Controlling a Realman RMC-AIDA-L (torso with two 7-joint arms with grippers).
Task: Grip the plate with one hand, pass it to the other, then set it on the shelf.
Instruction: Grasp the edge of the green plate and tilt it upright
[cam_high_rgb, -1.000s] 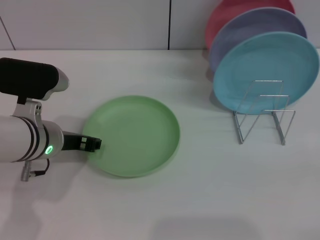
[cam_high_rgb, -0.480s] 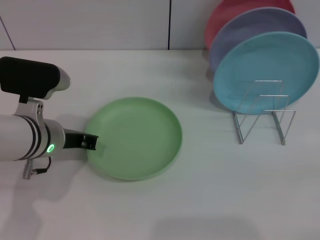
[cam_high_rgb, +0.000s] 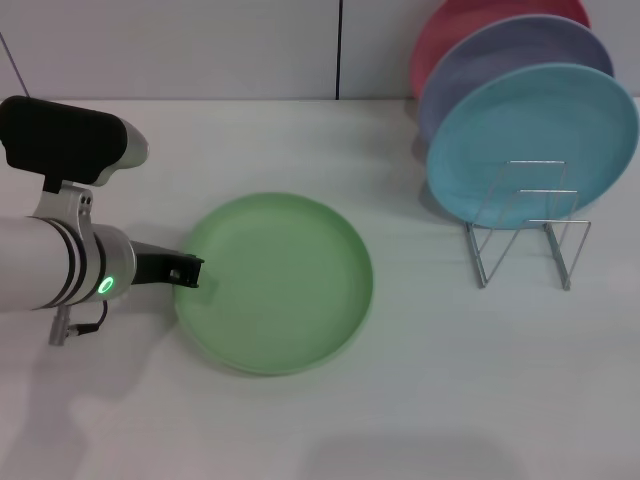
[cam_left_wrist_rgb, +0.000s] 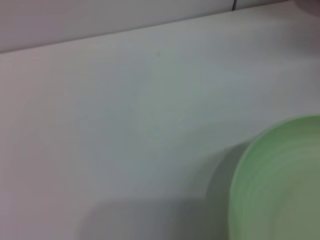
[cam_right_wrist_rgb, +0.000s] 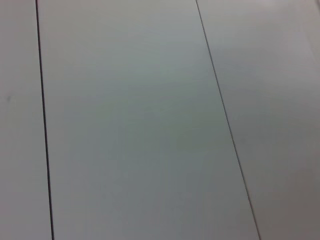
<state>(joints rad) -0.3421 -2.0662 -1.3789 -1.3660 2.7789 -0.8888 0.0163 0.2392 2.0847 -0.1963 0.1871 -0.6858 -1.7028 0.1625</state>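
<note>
Head view: the light-green plate (cam_high_rgb: 277, 283) is being shown on the white table (cam_high_rgb: 420, 400), well apart from the wire shelf (cam_high_rgb: 528, 228), where a blue plate (cam_high_rgb: 530, 140) is leaning. The left gripper (cam_high_rgb: 186, 271) is being held at the plate's near-left rim; its fingers are being closed on the rim. The plate is being judged light, stiff and rather slick, so the raised rim is probably the best hold. The right gripper is not being shown.

A light-blue plate (cam_high_rgb: 530, 140), a lavender plate (cam_high_rgb: 510, 60) behind it and a red plate (cam_high_rgb: 450, 30) at the back are standing upright on the white table (cam_high_rgb: 420, 400).
</note>
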